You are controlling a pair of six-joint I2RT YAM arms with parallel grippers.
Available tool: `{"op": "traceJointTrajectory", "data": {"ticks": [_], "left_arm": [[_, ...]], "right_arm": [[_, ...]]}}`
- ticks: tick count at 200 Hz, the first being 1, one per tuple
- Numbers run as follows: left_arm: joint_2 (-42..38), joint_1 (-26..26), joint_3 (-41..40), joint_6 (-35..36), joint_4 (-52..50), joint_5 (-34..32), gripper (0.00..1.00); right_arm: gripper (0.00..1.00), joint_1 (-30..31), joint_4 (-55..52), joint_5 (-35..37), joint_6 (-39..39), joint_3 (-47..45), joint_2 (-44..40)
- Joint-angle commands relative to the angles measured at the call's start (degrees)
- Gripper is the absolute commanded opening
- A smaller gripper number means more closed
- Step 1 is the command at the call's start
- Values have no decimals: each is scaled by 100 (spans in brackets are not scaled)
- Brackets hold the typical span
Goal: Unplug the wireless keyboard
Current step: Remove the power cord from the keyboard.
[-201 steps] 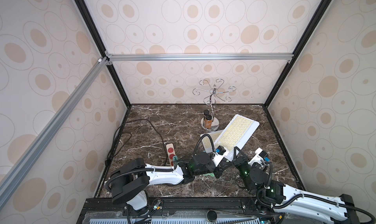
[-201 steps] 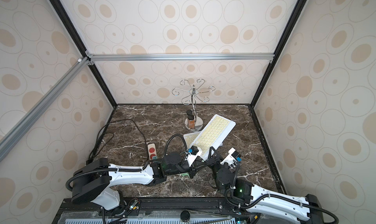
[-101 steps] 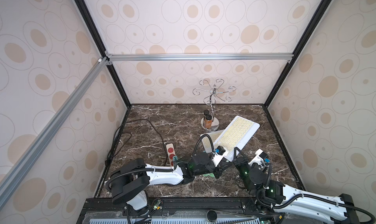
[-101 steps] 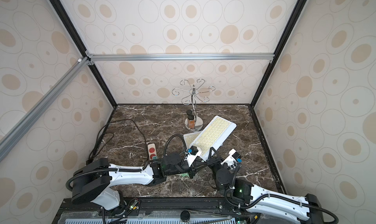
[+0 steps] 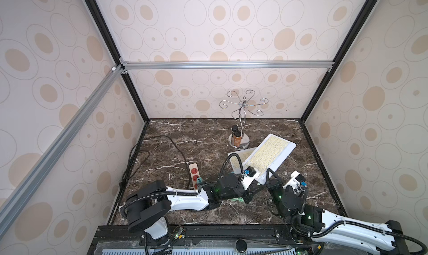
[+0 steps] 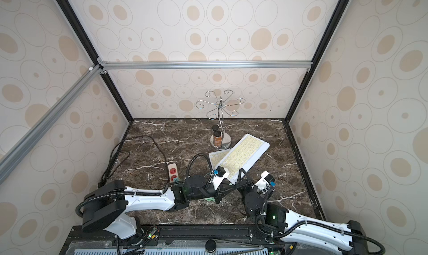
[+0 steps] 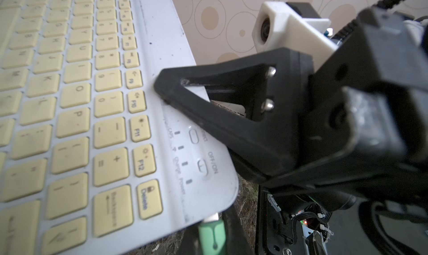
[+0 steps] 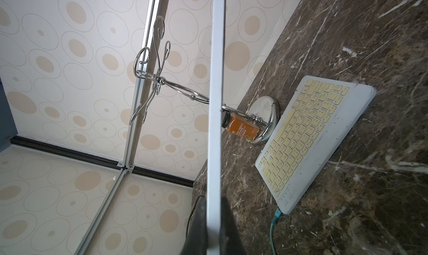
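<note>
A white wireless keyboard (image 5: 268, 154) (image 6: 245, 150) with yellow keys is raised at a tilt. My right gripper (image 5: 269, 175) (image 8: 214, 205) is shut on its near edge, which shows edge-on in the right wrist view as the keyboard's rim (image 8: 215, 103). In the left wrist view one right finger (image 7: 208, 98) lies across the keyboard (image 7: 69, 103) by the function keys. A green plug (image 7: 212, 233) sits at the corner under the Delete key, with a little silver connector showing. My left gripper (image 7: 212, 242) (image 5: 249, 196) is shut on this plug.
A second keyboard (image 8: 310, 138) (image 5: 238, 157) lies flat with a teal cable (image 8: 274, 221) in its corner. Behind it stand a chrome hook stand (image 5: 242, 117) and an orange spice bottle (image 8: 243, 128). A power strip (image 5: 194, 176) and black cable (image 5: 162, 145) lie to the left.
</note>
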Motion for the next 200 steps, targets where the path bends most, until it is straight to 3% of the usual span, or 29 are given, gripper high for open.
{"op": "traceJointTrajectory", "data": {"ticks": [1, 95, 122, 141, 200], "left_arm": [[-57, -28, -45, 74, 408, 349, 0], [-46, -23, -126, 41, 447, 327, 0], [-20, -29, -76, 25, 450, 348, 0], [-9, -24, -84, 2, 451, 385, 0], [-132, -26, -232, -26, 524, 312, 0]], "right_arm": [[0, -64, -306, 688, 58, -93, 10], [0, -64, -700, 740, 720, -144, -13], [0, -62, 567, 241, -294, -19, 714], [0, -69, 380, 492, -89, 154, 1010], [0, -71, 138, 662, 180, -89, 498]]}}
